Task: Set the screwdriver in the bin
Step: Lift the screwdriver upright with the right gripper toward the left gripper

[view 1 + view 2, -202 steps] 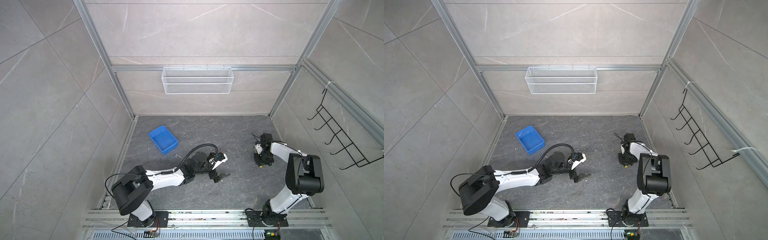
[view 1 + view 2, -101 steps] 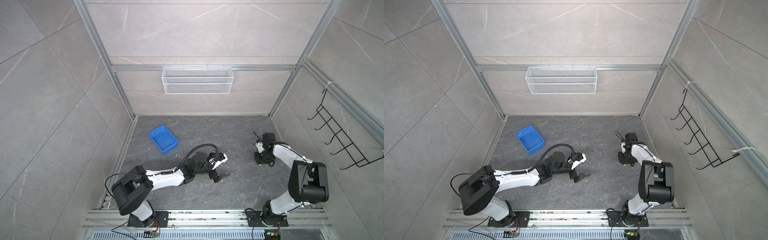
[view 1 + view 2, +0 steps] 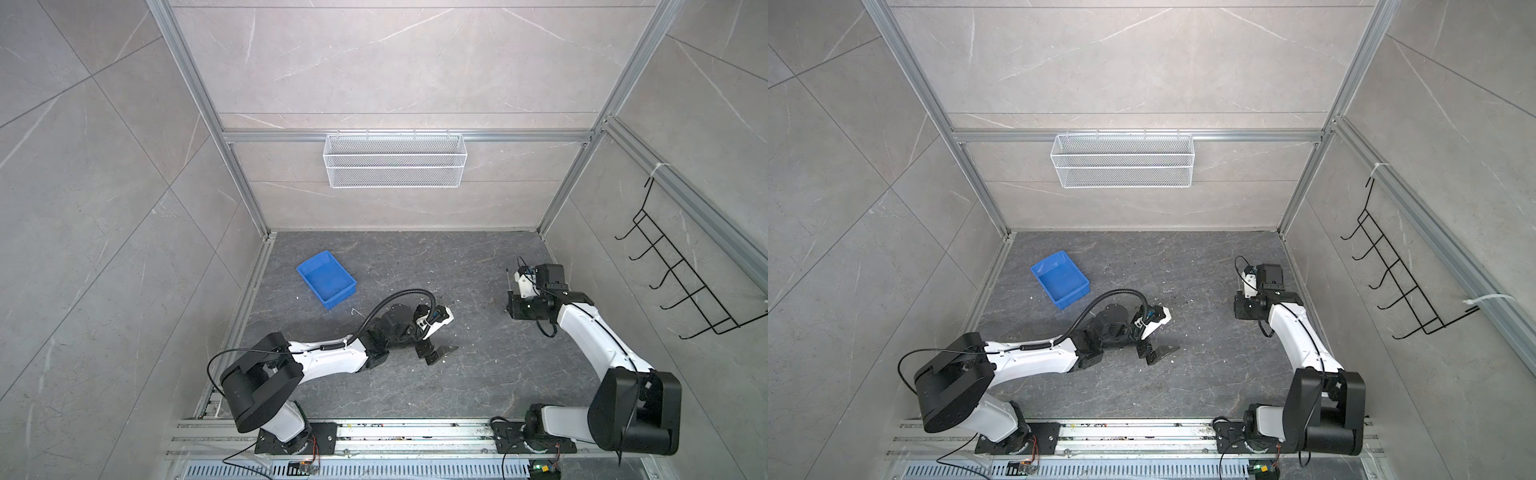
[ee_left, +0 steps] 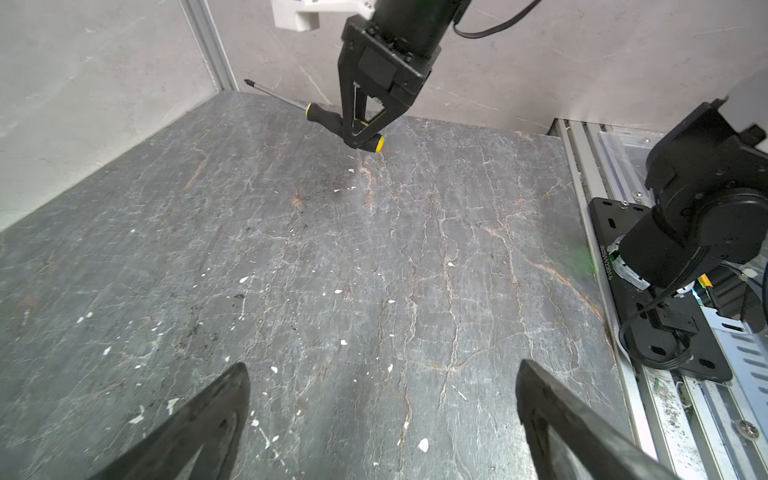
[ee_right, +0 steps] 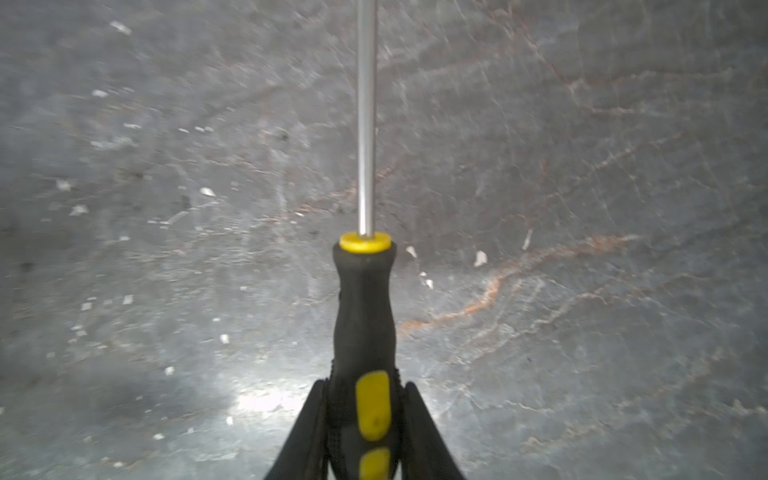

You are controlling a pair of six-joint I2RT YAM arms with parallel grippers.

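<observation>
Clamping my right fingers point(image 5: 424, 432) on the screwdriver point(image 5: 363, 311) handle's butt, aloft above the tabletop point(image 4: 374, 270); left fingers point(image 4: 208, 424) apart, empty. Bin point(image 3: 326, 276) well apart. Risk: end-grip lets it pivot, slip, miss.

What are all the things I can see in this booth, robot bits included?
Screwdriver: one, black and yellow handle with a metal shaft, clamped in the right tool.
Bin: one, bright blue, on the floor at back left, nothing in it.
Wire basket: one, white, hung on the back wall.
Hook rack: one, black, on the right wall.
Floor: one, dark grey stone, speckled with white chips.
Arms: two, white and black, left and right.
Left tool: one, black, open, mid-floor.
Right tool: one, black, shut, right side.
</observation>
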